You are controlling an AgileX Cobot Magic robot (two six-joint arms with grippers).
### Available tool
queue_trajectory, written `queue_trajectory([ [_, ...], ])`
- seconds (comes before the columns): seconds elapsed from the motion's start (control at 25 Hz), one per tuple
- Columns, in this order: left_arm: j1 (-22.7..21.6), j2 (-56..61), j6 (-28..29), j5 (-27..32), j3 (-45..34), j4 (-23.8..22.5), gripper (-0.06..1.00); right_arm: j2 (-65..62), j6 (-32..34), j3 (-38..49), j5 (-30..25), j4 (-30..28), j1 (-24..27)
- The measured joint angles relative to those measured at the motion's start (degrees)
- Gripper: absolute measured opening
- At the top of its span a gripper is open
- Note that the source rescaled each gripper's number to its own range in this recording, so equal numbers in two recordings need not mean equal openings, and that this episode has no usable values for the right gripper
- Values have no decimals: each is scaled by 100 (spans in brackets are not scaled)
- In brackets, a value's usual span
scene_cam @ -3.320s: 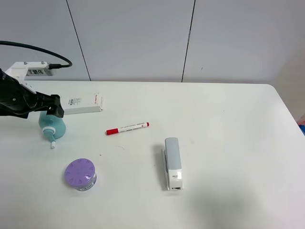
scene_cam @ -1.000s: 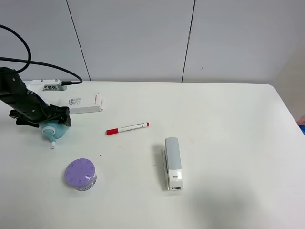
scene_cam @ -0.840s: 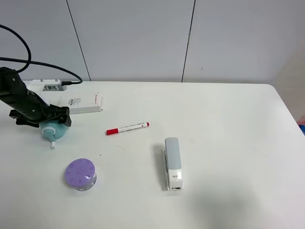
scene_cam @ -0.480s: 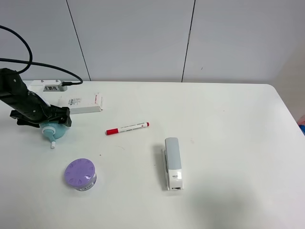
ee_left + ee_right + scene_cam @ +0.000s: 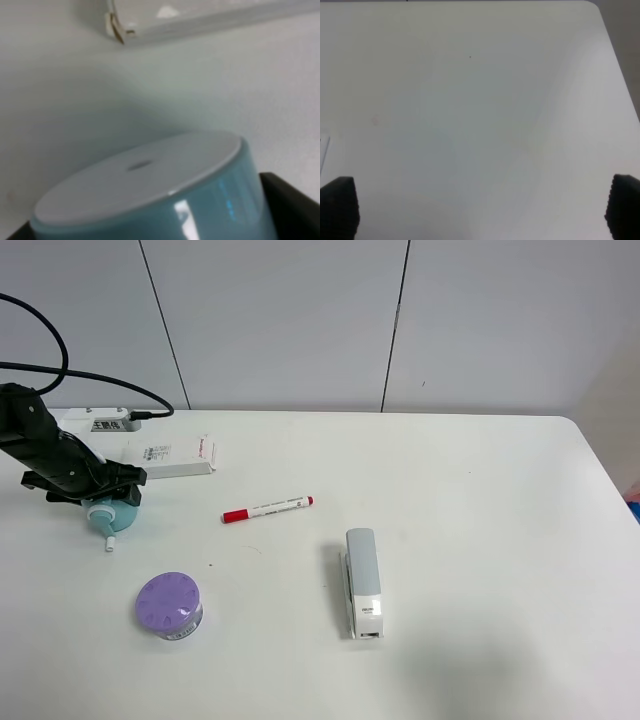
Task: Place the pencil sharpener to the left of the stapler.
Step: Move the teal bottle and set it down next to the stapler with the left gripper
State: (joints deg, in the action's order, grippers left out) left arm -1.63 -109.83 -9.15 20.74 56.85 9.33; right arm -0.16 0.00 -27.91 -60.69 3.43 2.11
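Between left gripper [image 5: 107, 502] jaws: pencil sharpener [image 5: 114, 519].

From my seat the left arm [image 5: 50, 455] reads as matte black all over, built of chunky rounded links, with a thick black cable [image 5: 46, 316] arching off it (a second black lead shows nearby, though I cannot tell whether it belongs to the arm). The left pincer [image 5: 105, 490] is the same black; its own wrist view gives me only a dark, flat-sided finger [image 5: 292, 200]. The right pincer [image 5: 480, 207] shows two black fingers [image 5: 339, 206], blocky, with softly rounded tops.
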Motion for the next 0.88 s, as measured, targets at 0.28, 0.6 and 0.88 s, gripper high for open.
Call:
queue_trajectory([
  [0.28,0,0,0,0,0,0,1,0,0,0,0,0,0],
  [0.6,0,32,0,120,0,0,1,0,0,0,0,0,0],
  [0.88,25,513,0,300,0,0,1,0,0,0,0,0,0],
])
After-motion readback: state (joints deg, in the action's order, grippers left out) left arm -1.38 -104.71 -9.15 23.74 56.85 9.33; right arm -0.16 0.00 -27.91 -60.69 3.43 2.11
